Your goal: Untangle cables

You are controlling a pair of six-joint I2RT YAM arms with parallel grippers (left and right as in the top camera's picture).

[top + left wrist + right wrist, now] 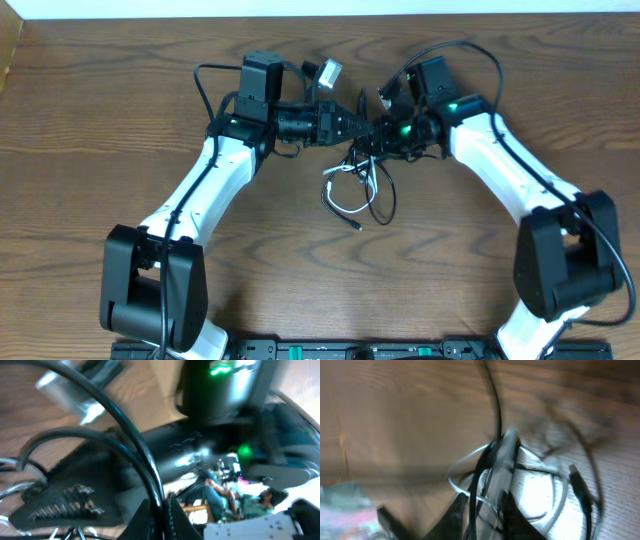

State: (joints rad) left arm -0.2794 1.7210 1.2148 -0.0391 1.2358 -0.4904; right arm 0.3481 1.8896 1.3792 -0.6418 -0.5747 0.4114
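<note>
cables (356, 192) on table (90, 140), seemingly touching left fingers (354, 125), right fingers (388, 131)

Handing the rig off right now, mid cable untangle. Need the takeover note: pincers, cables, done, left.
Left pincer: shut, with the black cable running in between its fingers.
Right pincer: set around a bunch of black cable and white cable, close to the left one. Cannot tell whether it is clamped.
Cables: loops crossed and tangled, trailing onto the table below both pincers. One plug end lies free.
Done: left grip taken, nothing separated.
Left: confirm the right grip, draw the cords apart, lay them separately.
</note>
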